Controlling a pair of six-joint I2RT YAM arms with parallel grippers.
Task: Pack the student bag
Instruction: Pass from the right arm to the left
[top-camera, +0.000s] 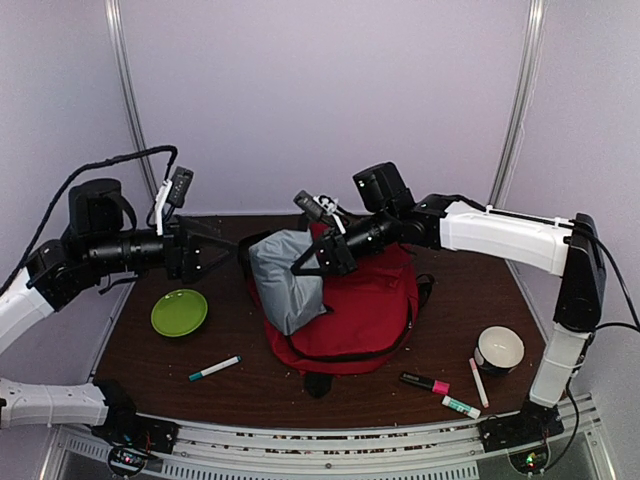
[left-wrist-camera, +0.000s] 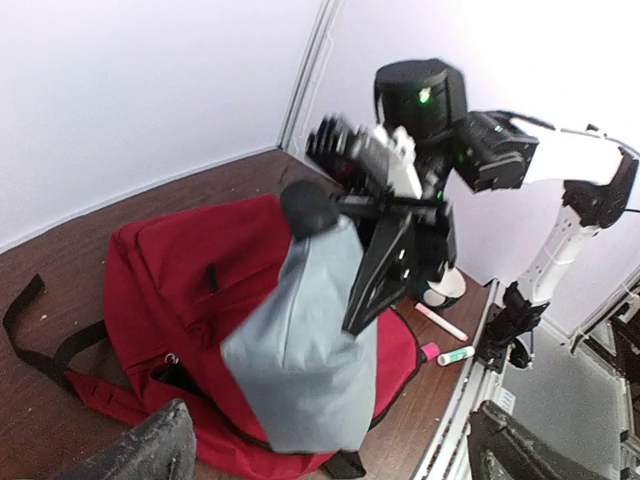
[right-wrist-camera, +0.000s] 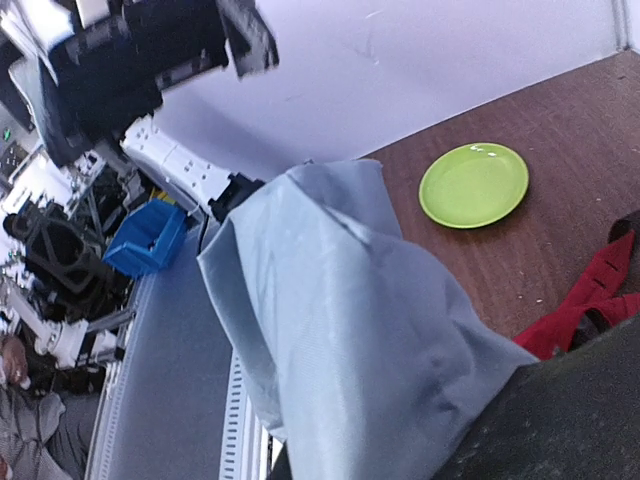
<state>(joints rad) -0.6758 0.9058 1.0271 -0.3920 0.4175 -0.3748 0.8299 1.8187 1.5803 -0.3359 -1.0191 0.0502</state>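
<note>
Claws, two. Right claw (top-camera: 312, 265): clamped on the upper edge of the pouch (top-camera: 285, 285), grey, which hangs slack above the table (top-camera: 260, 385). Left claw (top-camera: 222, 252): fingers (left-wrist-camera: 150, 445) spread wide, nothing between them, just beside the pouch; we cannot tell whether it touches.

Near edge: we list a teal marker (top-camera: 214, 369) on the left. On the right are a pink marker (top-camera: 425, 382), a green-capped stick (top-camera: 461, 406) and a thin pen (top-camera: 479, 382), all loose.

Next back: cup (top-camera: 499, 349), right; plate (top-camera: 179, 312), green, left.

Mid-table: bag (top-camera: 365, 310), red, slumped between the arms, the pouch hanging over its left side. A dark gap shows by its zip in the left wrist view; we cannot tell how wide it stands open.

Step in hand, by our reckoning: bringing the pouch to the bag, the right claw bearing it alone. The next move calls for the free left claw to take hold of the pouch, still held up above the bag. Loose items not yet packed.
</note>
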